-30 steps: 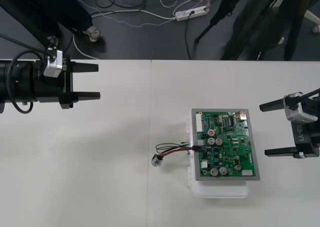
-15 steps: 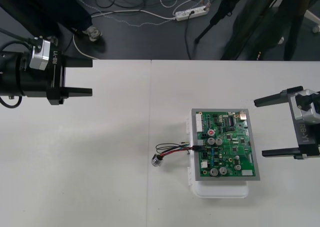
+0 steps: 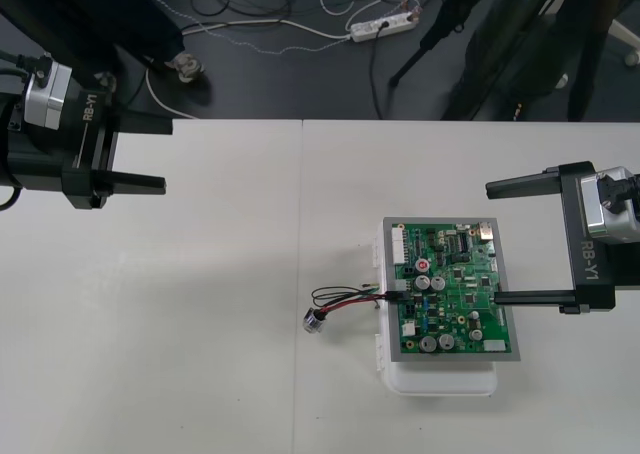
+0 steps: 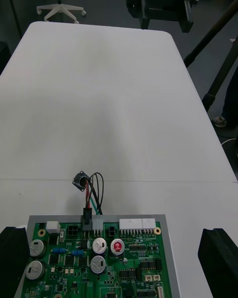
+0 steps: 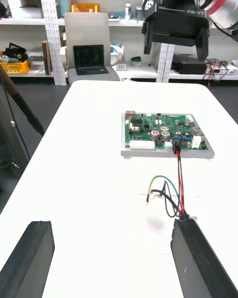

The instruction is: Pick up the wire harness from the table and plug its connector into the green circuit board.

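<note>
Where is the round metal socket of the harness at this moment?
In the front view the socket lies on the table just left of the green circuit board, at the free end of the wires.

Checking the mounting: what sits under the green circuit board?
A white base pokes out past the near and left edges of the green circuit board; the board covers the rest of it.
</note>
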